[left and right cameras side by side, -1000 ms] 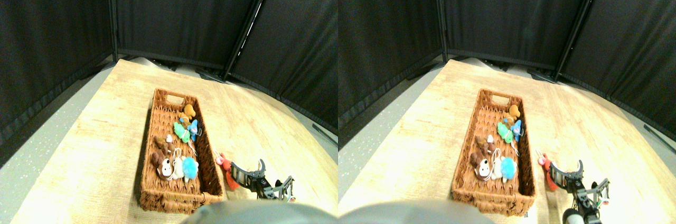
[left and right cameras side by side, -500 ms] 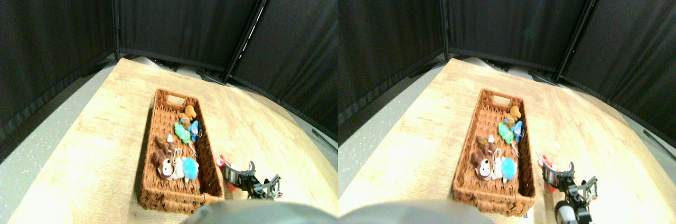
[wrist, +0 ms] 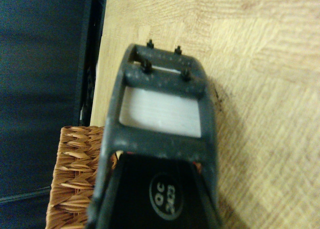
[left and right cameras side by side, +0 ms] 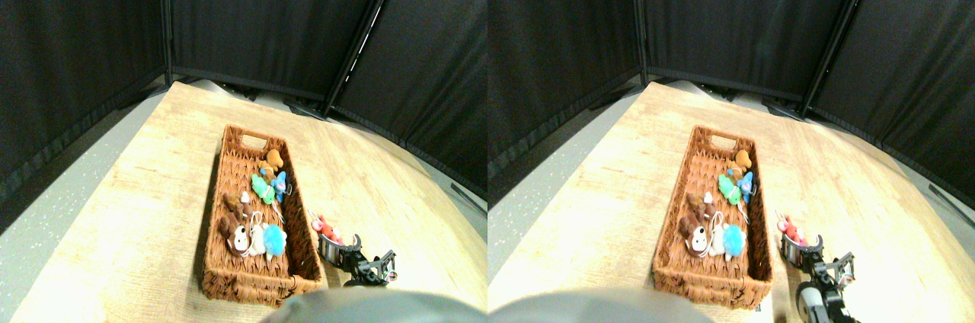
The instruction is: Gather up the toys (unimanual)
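A long wicker basket (left and right cameras side by side: 228,186) lies on the wooden table and holds several toys: orange (left and right cameras side by side: 269,161), green (left and right cameras side by side: 262,189), blue (left and right cameras side by side: 279,183), brown (left and right cameras side by side: 236,207), brown-white (left and right cameras side by side: 236,239) and light blue (left and right cameras side by side: 274,241). A red toy (left and right cameras side by side: 326,228) lies on the table just right of the basket's near end. My right gripper (left and right cameras side by side: 340,247) is down at this red toy, which shows at its far tip. In the wrist view the dark jaw frame (wrist: 162,89) fills the middle, thin red slivers (wrist: 195,163) show at its edges, and the basket (wrist: 75,179) is beside it.
Black curtain panels (left and right cameras side by side: 266,26) on poles close off the back and sides. The table's right edge (left and right cameras side by side: 457,209) runs well away from my arm. Grey floor (left and right cameras side by side: 46,209) lies to the left of the table.
My gripper has moved nearer to the basket's near end and onto the red toy. The toy's lower part is now covered by the gripper. The camera has shifted slightly.
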